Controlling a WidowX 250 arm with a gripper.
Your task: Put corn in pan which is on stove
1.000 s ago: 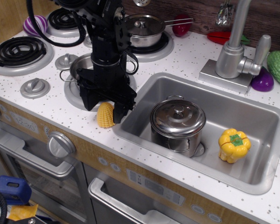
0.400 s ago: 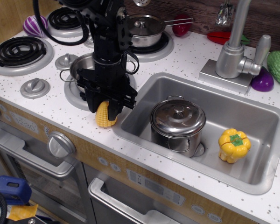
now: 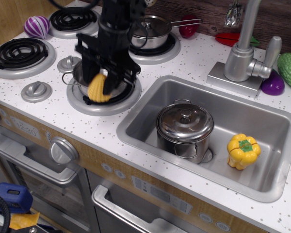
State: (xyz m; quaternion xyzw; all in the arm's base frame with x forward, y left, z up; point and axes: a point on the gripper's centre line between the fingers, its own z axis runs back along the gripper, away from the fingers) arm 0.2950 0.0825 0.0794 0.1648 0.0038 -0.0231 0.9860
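My black gripper point(image 3: 101, 83) is shut on the yellow corn point(image 3: 98, 88) and holds it in the air above the near right burner. The corn hangs in front of the small steel pan point(image 3: 80, 73), which sits on that burner of the white speckled stove point(image 3: 48, 109). One wire loop handle of the pan shows at its left. Most of the pan is hidden behind my gripper and the corn.
A lidded saucepan point(image 3: 153, 30) sits on the back right burner. The sink point(image 3: 262, 187) to the right holds a lidded steel pot point(image 3: 184, 127) and a yellow bell pepper point(image 3: 243, 150). A faucet point(image 3: 242, 53) stands behind it. A purple toy point(image 3: 37, 25) lies at the back left.
My gripper closed on the corn beside the sink's left edge, lifted it off the counter and carried it up and left, over the near right burner by the pan.
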